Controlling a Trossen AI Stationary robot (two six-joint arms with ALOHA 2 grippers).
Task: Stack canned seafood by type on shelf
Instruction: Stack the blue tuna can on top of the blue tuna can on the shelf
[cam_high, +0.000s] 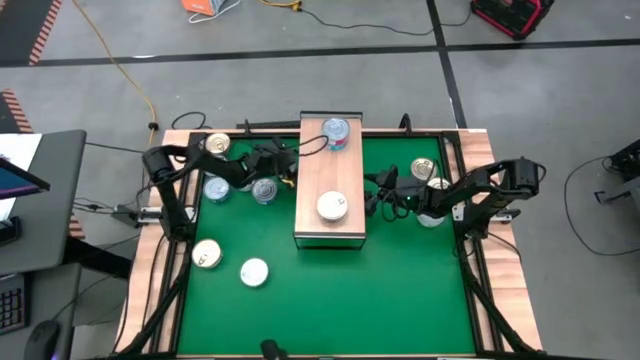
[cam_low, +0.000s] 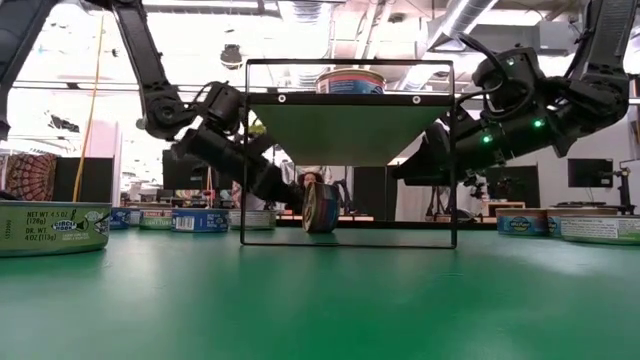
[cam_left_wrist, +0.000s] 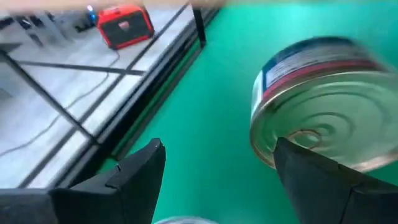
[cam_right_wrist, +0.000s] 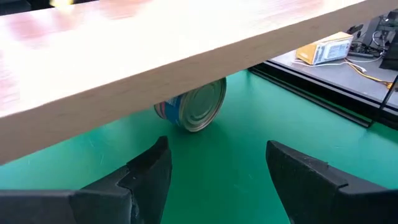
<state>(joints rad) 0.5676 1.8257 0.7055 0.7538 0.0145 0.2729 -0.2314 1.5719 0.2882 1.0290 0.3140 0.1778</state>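
The shelf (cam_high: 330, 165) is a light-wood plank top on a black frame. A blue-silver can (cam_high: 335, 132) and a white-topped can (cam_high: 333, 206) stand on it. Another blue-labelled can (cam_low: 318, 208) stands on its rim on the green mat under the shelf, also seen in the left wrist view (cam_left_wrist: 323, 99) and the right wrist view (cam_right_wrist: 196, 107). My left gripper (cam_left_wrist: 217, 162) is open at the shelf's left side (cam_high: 290, 168), low, right beside this can. My right gripper (cam_right_wrist: 217, 168) is open at the shelf's right side (cam_high: 380, 195), apart from the can. My left gripper reaches level from the table's left under the shelf. One fingertip (cam_left_wrist: 292, 155) stands in front of the silver flat end (cam_left_wrist: 336, 118) of the can on its rim. I cannot tell whether it touches. Nothing lies between the two fingers.
Loose cans lie flat on the mat: two blue ones (cam_high: 215, 188) (cam_high: 264, 190), gold ones (cam_high: 218, 145) (cam_high: 207, 253) and a white one (cam_high: 254, 271) on the left, and a cluster on the right (cam_high: 424, 170) (cam_high: 432, 215). A black rail (cam_high: 470, 250) borders the mat.
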